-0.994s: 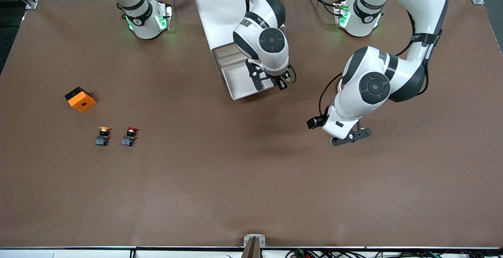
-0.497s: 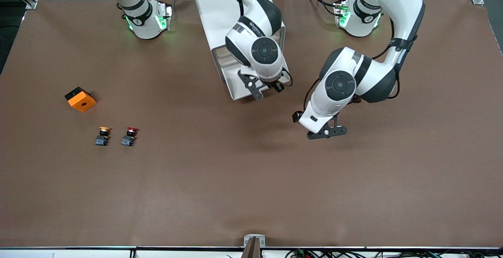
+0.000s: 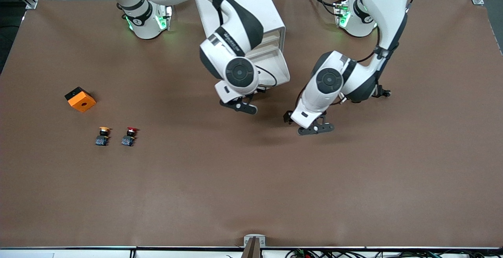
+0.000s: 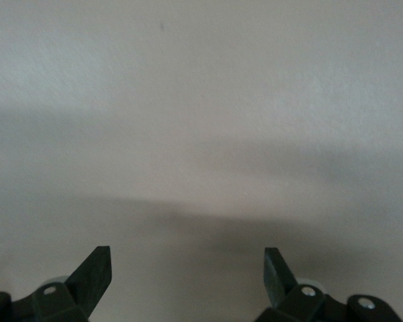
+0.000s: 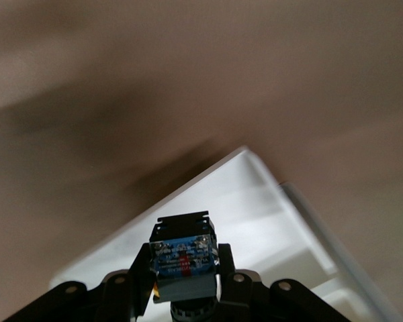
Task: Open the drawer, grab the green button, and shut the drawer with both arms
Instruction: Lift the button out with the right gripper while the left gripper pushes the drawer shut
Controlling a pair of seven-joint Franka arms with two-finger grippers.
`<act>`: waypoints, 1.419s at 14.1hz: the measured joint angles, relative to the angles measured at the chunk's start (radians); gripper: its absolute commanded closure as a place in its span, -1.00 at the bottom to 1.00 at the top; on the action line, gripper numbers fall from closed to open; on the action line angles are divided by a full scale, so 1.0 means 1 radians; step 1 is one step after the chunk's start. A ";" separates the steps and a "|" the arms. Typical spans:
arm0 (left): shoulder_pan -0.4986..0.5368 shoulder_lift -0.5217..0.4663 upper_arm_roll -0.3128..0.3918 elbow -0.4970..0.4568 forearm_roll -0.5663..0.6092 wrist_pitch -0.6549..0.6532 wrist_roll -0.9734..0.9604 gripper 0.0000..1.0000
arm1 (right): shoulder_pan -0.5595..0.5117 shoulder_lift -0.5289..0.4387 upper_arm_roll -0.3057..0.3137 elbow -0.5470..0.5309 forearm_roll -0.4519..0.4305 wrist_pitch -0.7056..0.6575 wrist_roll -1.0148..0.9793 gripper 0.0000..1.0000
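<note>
right claw (image 5: 183,285) is clamped on the button (image 5: 183,265) over the drawer (image 3: 271,63) edge: carry it clear to bare counter (image 3: 251,179), while the left claw (image 4: 187,282), fingers apart, lines up to push the drawer.

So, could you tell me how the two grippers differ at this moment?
The right gripper is shut on the button, just clear of the open drawer; the left gripper is open and empty. The right is by the drawer's front edge, the left over bare table. Both are black and two-fingered.
</note>
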 measured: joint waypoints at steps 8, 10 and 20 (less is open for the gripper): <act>-0.145 0.012 -0.004 -0.010 0.000 -0.035 -0.285 -1.00 | -0.143 -0.067 -0.006 0.000 -0.162 -0.064 -0.410 1.00; -0.156 0.012 -0.007 -0.016 0.000 -0.045 -0.285 -1.00 | -0.174 -0.067 -0.006 -0.006 -0.178 -0.049 -0.416 1.00; -0.160 0.013 -0.110 -0.052 -0.026 -0.048 -0.299 -1.00 | -0.316 -0.202 -0.007 -0.425 -0.229 0.379 -0.491 1.00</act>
